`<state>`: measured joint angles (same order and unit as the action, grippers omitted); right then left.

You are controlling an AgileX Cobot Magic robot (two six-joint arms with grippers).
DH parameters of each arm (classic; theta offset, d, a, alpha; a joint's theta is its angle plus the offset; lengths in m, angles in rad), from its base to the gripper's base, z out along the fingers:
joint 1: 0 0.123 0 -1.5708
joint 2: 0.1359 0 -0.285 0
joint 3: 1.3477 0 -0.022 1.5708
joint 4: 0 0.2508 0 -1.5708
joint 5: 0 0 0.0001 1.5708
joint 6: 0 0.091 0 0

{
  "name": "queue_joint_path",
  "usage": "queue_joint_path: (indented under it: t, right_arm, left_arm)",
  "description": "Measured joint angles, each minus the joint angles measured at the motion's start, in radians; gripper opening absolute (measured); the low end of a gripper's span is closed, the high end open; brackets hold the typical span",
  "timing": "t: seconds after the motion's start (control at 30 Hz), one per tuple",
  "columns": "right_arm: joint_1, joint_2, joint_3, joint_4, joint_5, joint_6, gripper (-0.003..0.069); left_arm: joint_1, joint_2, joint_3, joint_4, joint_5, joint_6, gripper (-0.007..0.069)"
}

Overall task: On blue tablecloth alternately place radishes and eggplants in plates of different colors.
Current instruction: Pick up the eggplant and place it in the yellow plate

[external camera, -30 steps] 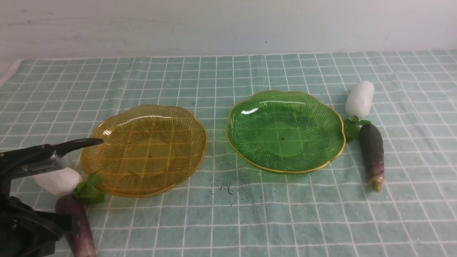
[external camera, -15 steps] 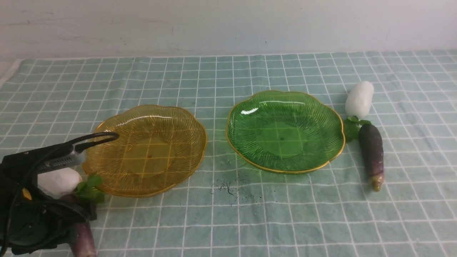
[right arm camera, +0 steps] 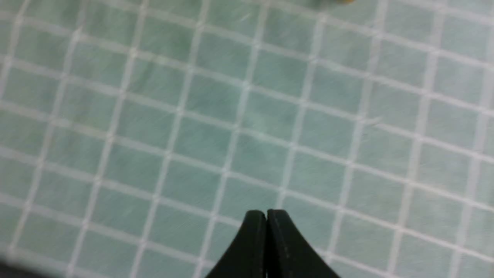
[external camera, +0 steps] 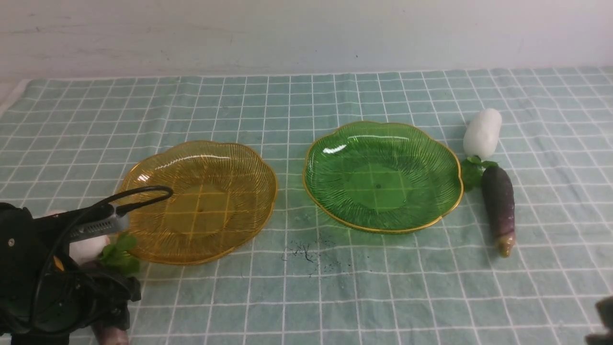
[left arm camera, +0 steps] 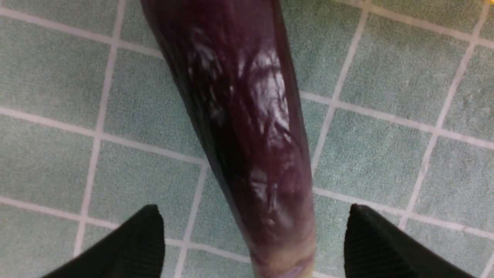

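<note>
The blue tablecloth (external camera: 306,297) covers the whole worktop. On it lie an amber plate (external camera: 210,201) to the left and a green plate (external camera: 383,182) to the right, both bare. The left arm (external camera: 43,268) fills the near left corner and hides most of what lies under it.

In the left wrist view, the left eggplant (left arm camera: 247,127) lies on the cloth between the spread fingers of the left claw (left arm camera: 253,210). There is a gap on each side, and its pale stem end is cut off at the frame edge. The right eggplant (external camera: 498,201) lies just beside the green plate's right rim, with the right radish (external camera: 482,133) behind it, leaves touching it. The left radish (external camera: 88,247) is half hidden behind the arm, with its leaves against the amber plate's rim.

The right claw (right arm camera: 266,212) is pressed together over bare cloth, pinching nothing. A dark smudge (external camera: 306,254) marks the cloth in front of the plates.
</note>
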<state>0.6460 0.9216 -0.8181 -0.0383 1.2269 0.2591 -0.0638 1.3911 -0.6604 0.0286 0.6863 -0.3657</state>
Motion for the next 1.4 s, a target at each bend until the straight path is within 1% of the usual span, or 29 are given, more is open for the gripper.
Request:
queue_joint_path:
  t: [0.1,0.2,0.27,0.33,0.37,0.43,0.5,0.53,0.57,0.6,0.63,0.67,0.7,0.77,0.83,0.9,1.03,1.1,1.17,1.2,1.23,1.27,1.4]
  right_arm:
    - [0.001,0.027,-0.018,0.067,0.005,-0.074,-0.0015]
    - [-0.021,0.049,-0.022,0.056,0.009,-0.088,-0.0015]
    - [-0.063,0.062,-0.022,0.038,0.005,-0.088,-0.0015]
    - [-0.132,0.075,-0.022,0.025,-0.004,-0.088,-0.0015]
    - [-0.132,0.077,-0.022,0.025,-0.004,-0.088,-0.0015]
    - [-0.245,0.086,-0.022,0.022,-0.009,-0.119,-0.0015]
    - [-0.360,0.092,-0.023,0.044,-0.011,-0.174,-0.0015]
    - [-0.404,0.094,-0.023,0.066,-0.012,-0.208,-0.0015]
    - [-0.415,0.094,-0.023,0.071,-0.012,-0.215,-0.0015]
    - [-0.504,0.102,-0.024,0.120,-0.013,-0.275,-0.0015]
    - [-0.526,0.104,-0.024,0.133,-0.013,-0.290,-0.0015]
    - [-0.569,0.109,-0.024,0.162,-0.013,-0.320,-0.0015]
    - [-0.657,0.118,-0.025,0.224,-0.014,-0.384,-0.0015]
    - [-0.737,0.129,-0.025,0.278,-0.020,-0.447,-0.0015]
    - [-0.783,0.137,-0.025,0.310,-0.039,-0.489,-0.0015]
    - [-0.797,0.144,-0.028,0.325,-0.056,-0.505,-0.0015]
    - [-0.801,0.175,-0.064,0.404,-0.151,-0.524,-0.0010]
    - [-0.801,0.194,-0.076,0.417,-0.177,-0.525,-0.0003]
    - [-0.801,0.247,-0.120,0.429,-0.219,-0.528,0.0027]
    - [-0.801,0.253,-0.123,0.429,-0.219,-0.528,0.0030]
    - [-0.801,0.317,-0.160,0.434,-0.242,-0.528,0.0071]
    - [-0.800,0.332,-0.167,0.434,-0.247,-0.528,0.0081]
    - [-0.755,0.516,-0.242,0.415,-0.292,-0.532,0.0239]
  left_arm:
    - [0.000,0.016,0.000,0.000,-0.031,0.000,0.0563]
    - [0.000,0.050,0.000,0.000,-0.072,0.000,0.0563]
    - [0.000,0.075,0.000,0.000,-0.100,0.000,0.0563]
    - [0.000,0.108,-0.001,0.000,-0.127,-0.004,0.0563]
    - [0.000,0.108,-0.001,0.000,-0.127,-0.004,0.0563]
    - [0.000,0.152,-0.001,0.000,-0.146,-0.008,0.0563]
    - [0.000,0.182,-0.007,0.004,-0.145,-0.008,0.0558]
    - [0.000,0.190,-0.012,0.007,-0.138,-0.008,0.0545]
    - [0.000,0.192,-0.013,0.007,-0.138,-0.008,0.0537]
    - [0.000,0.197,-0.018,0.010,-0.132,-0.008,0.0489]
    - [0.000,0.198,-0.020,0.011,-0.129,-0.008,0.0470]
    - [0.000,0.198,-0.020,0.012,-0.124,-0.008,0.0424]
    - [0.000,0.195,-0.021,0.014,-0.113,-0.008,0.0283]
    - [0.000,0.183,-0.020,0.014,-0.091,-0.008,0.0285]
    - [0.000,0.145,-0.015,0.014,-0.030,-0.006,0.0288]
    - [0.000,0.114,-0.012,0.014,0.010,-0.005,0.0288]
    - [0.000,-0.086,-0.034,0.015,0.102,0.002,0.0288]
    - [0.000,-0.140,-0.056,0.009,0.113,0.021,0.0288]
    - [-0.002,-0.193,-0.135,-0.029,0.126,0.090,0.0288]
    - [-0.002,-0.193,-0.142,-0.029,0.126,0.090,0.0288]
    - [-0.004,-0.188,-0.220,-0.078,0.122,0.158,0.0288]
    - [-0.004,-0.183,-0.236,-0.089,0.121,0.173,0.0288]
    - [-0.008,-0.036,-0.411,-0.211,0.095,0.344,0.0288]
